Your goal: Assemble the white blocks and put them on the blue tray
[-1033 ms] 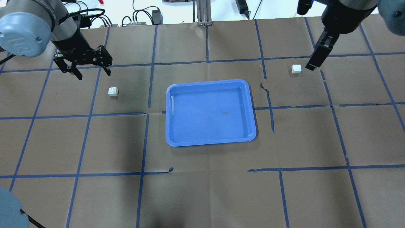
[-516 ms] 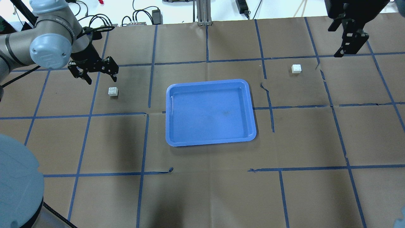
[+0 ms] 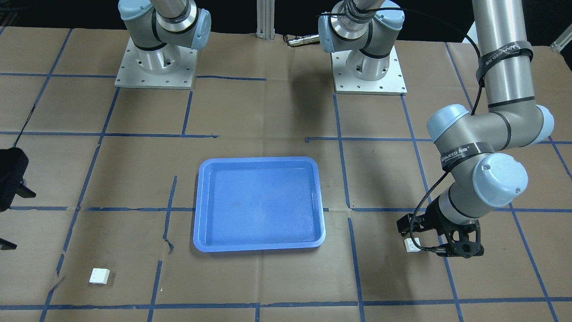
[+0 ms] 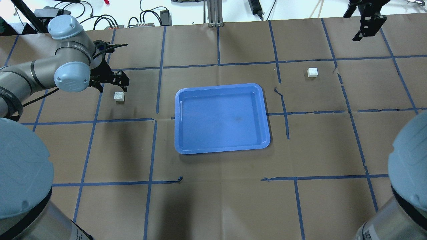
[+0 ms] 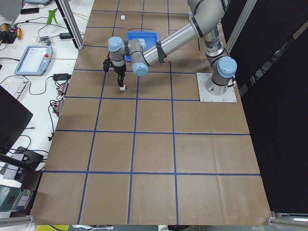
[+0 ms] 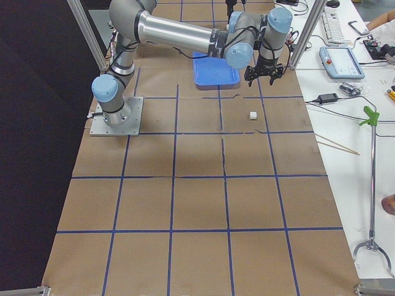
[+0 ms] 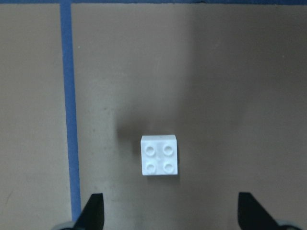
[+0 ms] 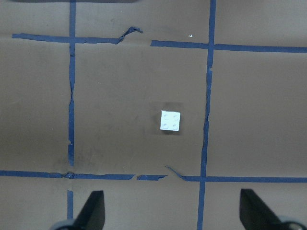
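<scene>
Likely light, stiff and slick, the small square white plastic 4-stud brick (image 7: 159,155) wants pinching across its flat sides; left gripper (image 7: 169,211) and right gripper (image 8: 172,210) both gape wide

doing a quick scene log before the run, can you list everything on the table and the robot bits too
white blocks: 2, white, one on each side of the tray, both on the table, apart
blue tray: 1, blue, table centre, nothing in it
table: 1, brown paper with blue tape grid
cables and boxes: several, black, beyond the table's far edge
left gripper: 1, black, open, low beside the left-side block
right gripper: 1, black, open, raised above the other block
</scene>
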